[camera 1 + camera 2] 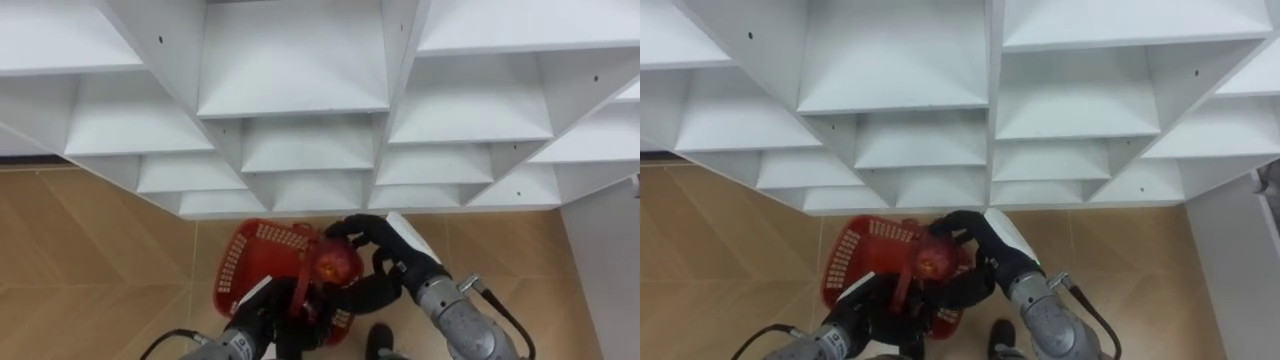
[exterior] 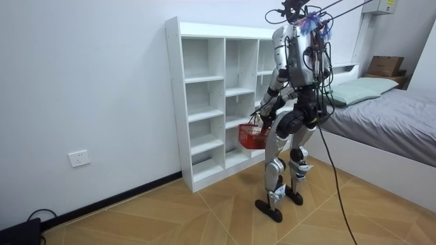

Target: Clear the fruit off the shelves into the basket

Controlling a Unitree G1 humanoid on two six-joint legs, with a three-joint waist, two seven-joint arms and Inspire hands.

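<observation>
Right hand (image 1: 380,236) curls round one apple (image 1: 336,265) (red); left hand (image 1: 268,316) grips one basket (image 1: 255,255)

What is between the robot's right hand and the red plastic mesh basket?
A round red fruit, gripped by the right hand above the red plastic basket; the left eye view shows it.

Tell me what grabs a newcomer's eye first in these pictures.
The red apple stands out first, clasped in the right hand over the red basket, low in the eye views. The basket hangs by its handle from the left hand. Before them rises the tall white shelf unit, which the robot stands facing, against the wall.
</observation>
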